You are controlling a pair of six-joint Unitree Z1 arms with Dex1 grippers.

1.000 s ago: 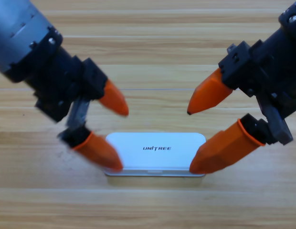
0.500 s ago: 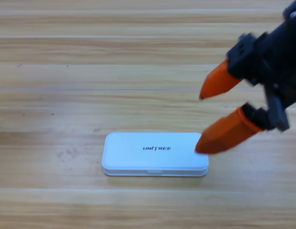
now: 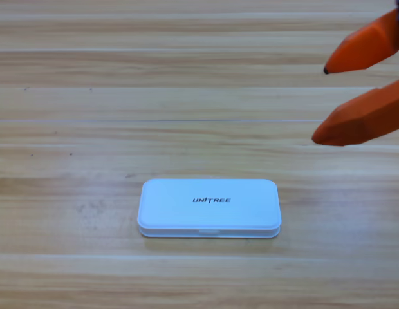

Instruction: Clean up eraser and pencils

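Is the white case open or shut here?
Shut: the white case lies flat on the table, lid down, its printed top showing and nothing of its inside.

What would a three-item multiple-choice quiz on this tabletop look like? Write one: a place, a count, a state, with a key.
1. Where does the right gripper sit?
A. upper right edge of the view
B. over the case
C. lower left corner

2. How many orange jaws show?
A. none
B. two
C. four

3. How is the white case?
A. lid shut, lying flat on the wooden table
B. lid open
C. held in the air

Key: 1 A, the jaws enter from the right edge, well above the case. 2 B, only the right gripper's pair shows, spread apart; the left gripper is out of view. 3 A, the lid with its lettering covers the case, so no eraser or pencils can be seen.
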